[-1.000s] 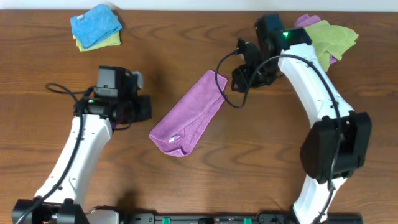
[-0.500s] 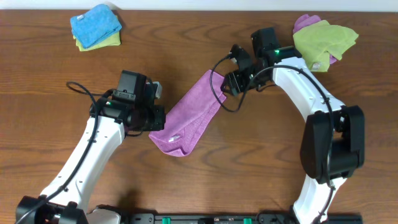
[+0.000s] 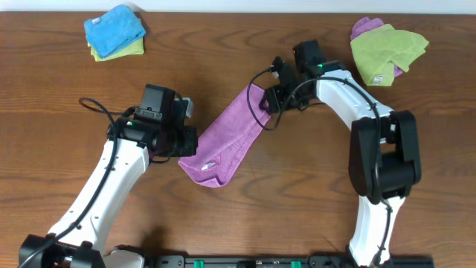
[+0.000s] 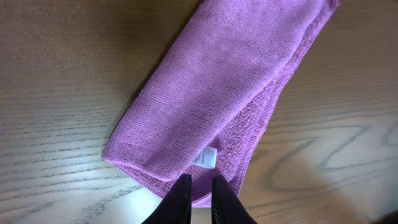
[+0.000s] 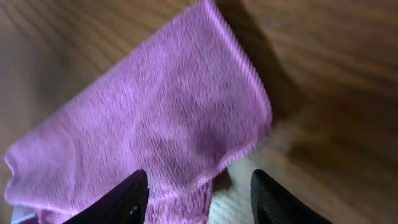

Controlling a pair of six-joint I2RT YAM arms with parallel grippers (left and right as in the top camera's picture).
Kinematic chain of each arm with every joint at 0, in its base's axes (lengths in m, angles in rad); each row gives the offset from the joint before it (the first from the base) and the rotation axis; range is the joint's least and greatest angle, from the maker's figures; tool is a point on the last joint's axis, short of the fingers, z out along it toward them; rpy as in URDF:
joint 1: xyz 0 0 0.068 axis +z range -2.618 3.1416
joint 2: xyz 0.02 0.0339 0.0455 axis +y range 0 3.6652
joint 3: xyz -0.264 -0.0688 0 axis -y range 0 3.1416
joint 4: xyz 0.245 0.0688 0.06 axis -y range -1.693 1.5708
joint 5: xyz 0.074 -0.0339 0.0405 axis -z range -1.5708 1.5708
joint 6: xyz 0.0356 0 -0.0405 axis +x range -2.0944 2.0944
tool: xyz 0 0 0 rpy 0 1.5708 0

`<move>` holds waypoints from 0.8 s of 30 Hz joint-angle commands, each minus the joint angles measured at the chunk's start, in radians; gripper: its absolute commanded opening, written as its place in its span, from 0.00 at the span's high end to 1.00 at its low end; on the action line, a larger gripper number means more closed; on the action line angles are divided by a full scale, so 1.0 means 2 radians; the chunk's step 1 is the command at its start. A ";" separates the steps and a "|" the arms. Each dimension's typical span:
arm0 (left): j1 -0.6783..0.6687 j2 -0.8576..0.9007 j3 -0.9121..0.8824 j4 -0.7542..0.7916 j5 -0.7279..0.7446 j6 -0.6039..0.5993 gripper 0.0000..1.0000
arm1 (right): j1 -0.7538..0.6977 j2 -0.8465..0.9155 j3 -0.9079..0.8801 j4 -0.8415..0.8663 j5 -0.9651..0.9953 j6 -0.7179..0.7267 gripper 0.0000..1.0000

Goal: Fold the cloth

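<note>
The left gripper has its jaws drawn almost together with just a thin slit between them, tips right over the near hem of the cloth beside the white tag, and whether they actually nip the fabric I cannot tell. Over at the other end, the right gripper has its jaws spread wide, the cloth's corner lying between and just ahead of them, nothing pinched. The cloth itself lies as a long folded strip on the table, stretching from one pair of jaws to the other.
</note>
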 commanded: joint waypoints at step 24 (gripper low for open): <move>0.014 0.000 -0.005 0.008 -0.051 0.013 0.85 | 0.005 0.025 -0.002 0.051 0.024 0.080 0.58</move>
